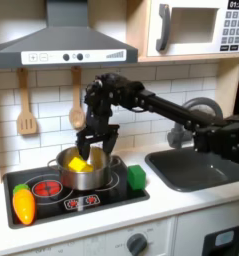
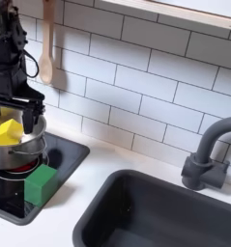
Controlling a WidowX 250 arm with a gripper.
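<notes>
On the black toy stovetop, a round, shiny steel pot sitting over the right burner, holding a bright yellow, blocky plastic piece that leans against the inner wall. Same pot and yellow piece at the second exterior view's left, the piece rising above the rim.

Just right of the pot in the first exterior view, a small green cube with a matte look, resting on the stovetop edge; in the second exterior view lying near of the pot. At the first exterior view's near left, a smooth orange plastic carrot lying along the stove's left margin. On the white tiled wall, 2 wooden utensils: a slotted spatula and a spoon.

To the right, a dark grey moulded sink basin with a curved grey faucet.

Black jointed arm reaching in from the first exterior view's right, wrist bent straight down. Black gripper hanging directly over the pot, fingers spread apart on either side of the rim area, pinching nothing; likewise spread in the second exterior view.
</notes>
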